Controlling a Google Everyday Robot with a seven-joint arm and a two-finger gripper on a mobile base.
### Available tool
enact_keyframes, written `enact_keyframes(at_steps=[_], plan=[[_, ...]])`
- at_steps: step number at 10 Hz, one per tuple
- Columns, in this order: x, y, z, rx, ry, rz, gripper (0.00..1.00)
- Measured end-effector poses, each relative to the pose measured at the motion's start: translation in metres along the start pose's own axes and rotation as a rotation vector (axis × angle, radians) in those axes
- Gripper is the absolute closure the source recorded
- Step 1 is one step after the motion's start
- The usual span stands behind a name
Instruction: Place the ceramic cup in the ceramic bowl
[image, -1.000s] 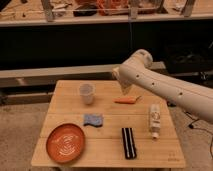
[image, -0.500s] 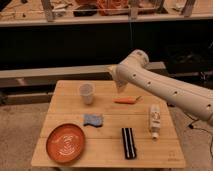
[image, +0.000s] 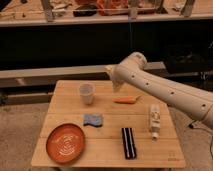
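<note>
The ceramic cup (image: 86, 93), small, white and handleless, stands upright at the back left of the wooden table (image: 150, 155). The ceramic bowl (image: 65, 143), a wide shallow orange-red dish with pale markings inside, sits at the table's front left corner and holds nothing. My arm reaches in from the right. Its gripper (image: 113, 76) hangs above the back middle of the table, to the right of the cup and higher than it, apart from it. It holds nothing that I can see.
A blue sponge (image: 93, 120) lies between cup and bowl. An orange carrot-shaped item (image: 126, 100) lies right of the cup, below the arm. A black rectangular object (image: 128, 142) and a white bottle (image: 154, 121) lie at the front right. Cluttered shelves stand behind the table.
The arm's end with the gripper has shifted slightly to the left, toward the cup. The objects on the table have not moved.
</note>
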Motion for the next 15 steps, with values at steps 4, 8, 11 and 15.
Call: enact_keyframes(at_steps=[4,8,11,15], plan=[[-0.004,-0.009,0.013,0.036,-0.040,-0.001,0.20],[-0.013,-0.014,0.025,0.055,-0.084,0.004,0.20],[-0.020,-0.016,0.032,0.060,-0.118,0.009,0.20],[-0.025,-0.020,0.041,0.055,-0.155,0.027,0.20]])
